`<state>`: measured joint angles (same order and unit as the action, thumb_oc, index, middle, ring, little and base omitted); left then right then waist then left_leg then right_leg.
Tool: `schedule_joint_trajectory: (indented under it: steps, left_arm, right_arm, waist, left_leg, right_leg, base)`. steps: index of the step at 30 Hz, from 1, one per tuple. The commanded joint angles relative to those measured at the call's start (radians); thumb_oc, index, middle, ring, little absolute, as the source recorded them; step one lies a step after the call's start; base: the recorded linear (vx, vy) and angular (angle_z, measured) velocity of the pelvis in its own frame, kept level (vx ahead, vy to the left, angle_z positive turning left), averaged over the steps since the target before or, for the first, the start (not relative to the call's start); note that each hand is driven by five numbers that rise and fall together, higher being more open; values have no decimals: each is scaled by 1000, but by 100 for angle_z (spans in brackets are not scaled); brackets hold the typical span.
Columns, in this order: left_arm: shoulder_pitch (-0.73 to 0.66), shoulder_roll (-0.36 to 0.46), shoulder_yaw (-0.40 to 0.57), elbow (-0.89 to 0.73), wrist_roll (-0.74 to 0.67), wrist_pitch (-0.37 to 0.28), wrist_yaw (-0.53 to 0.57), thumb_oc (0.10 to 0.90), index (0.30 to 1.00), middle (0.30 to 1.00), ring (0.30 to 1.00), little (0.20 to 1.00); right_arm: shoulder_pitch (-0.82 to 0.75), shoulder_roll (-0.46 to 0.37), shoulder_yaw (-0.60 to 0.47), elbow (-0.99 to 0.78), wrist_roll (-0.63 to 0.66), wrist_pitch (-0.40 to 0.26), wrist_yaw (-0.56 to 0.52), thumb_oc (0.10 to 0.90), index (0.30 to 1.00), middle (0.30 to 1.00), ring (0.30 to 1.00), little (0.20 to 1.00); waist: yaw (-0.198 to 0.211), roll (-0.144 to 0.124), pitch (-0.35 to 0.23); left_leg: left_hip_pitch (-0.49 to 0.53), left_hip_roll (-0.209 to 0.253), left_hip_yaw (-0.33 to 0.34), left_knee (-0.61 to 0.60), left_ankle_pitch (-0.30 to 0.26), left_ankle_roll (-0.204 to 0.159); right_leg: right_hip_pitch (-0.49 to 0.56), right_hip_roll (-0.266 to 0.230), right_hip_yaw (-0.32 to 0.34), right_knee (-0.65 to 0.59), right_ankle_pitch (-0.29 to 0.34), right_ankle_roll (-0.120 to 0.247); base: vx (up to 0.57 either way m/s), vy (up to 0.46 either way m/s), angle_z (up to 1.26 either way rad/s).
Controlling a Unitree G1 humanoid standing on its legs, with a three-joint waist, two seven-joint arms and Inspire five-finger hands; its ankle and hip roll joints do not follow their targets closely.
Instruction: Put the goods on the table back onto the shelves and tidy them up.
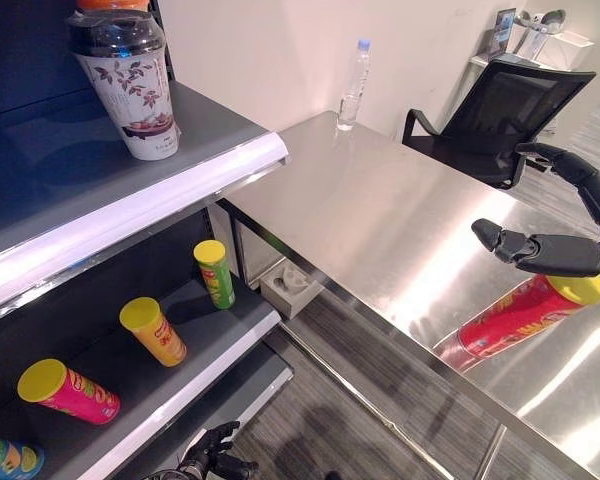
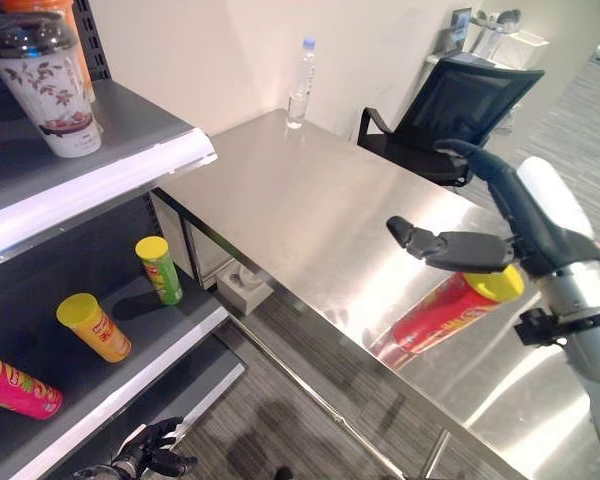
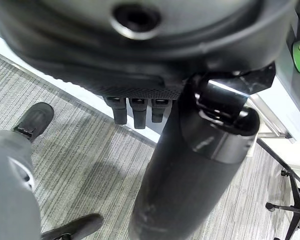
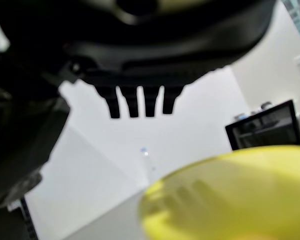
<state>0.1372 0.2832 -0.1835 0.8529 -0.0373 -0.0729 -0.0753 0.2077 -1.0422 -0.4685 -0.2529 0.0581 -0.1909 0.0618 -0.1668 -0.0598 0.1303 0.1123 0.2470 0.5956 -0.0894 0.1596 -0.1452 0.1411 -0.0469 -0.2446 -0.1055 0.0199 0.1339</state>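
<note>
A red crisp can [image 1: 510,318] with a yellow lid stands upright on the steel table [image 1: 380,210] near the front right edge. My right hand [image 2: 536,228] hovers just over its lid end, open, with the thumb [image 1: 525,248] stretched toward the shelves. The right wrist view has straight fingers [image 4: 135,102] above the yellow lid [image 4: 230,200]. Down near the floor in front of the shelf hangs my left hand [image 1: 210,455], relaxed and holding nothing. On the lower shelf [image 1: 195,375] stand a green can [image 1: 215,273], a yellow-orange can [image 1: 155,332] and a pink can [image 1: 70,392].
A floral drink cup [image 1: 130,85] stands on the upper shelf [image 1: 100,190]. At the table's far corner is a water bottle [image 1: 353,85], and a black office chair [image 1: 500,115] sits behind the table. A multicoloured can [image 1: 5,460] stands at the lower shelf's left end.
</note>
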Motion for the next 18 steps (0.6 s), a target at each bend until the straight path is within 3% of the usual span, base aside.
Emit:
schedule_joint_trajectory:
  steps: [1,11,18]
  left_arm:
    - [-87,2,40,-30,1,-51,11,800,900,900,900,900]
    - [-83,3,36,-33,-7,-54,7,800,900,900,900,900]
    - [-77,0,49,-50,-6,-52,-13,800,900,900,900,900]
  right_arm:
    - [-74,-24,-185,-43,90,-46,-82,800,900,900,900,900]
    - [-61,3,-257,-69,242,-68,-80,800,900,900,900,900]
    - [36,-39,-209,-58,277,-2,49,800,900,900,900,900]
  waist:
    - [9,-30,-15]
    - [-21,-33,-25]
    - [-39,-37,-26]
  left_leg:
    - [66,61,-34,8,-59,-61]
    - [70,56,5,7,-47,-50]
    - [79,48,12,8,-62,-59]
  right_leg:
    - [-3,-10,-78,18,-91,17]
    - [-23,-15,-75,18,-64,16]
    - [-25,-22,-51,18,-63,28]
  base:
    - [0,0,0]
    - [-27,8,-8]
    - [-22,23,-7]
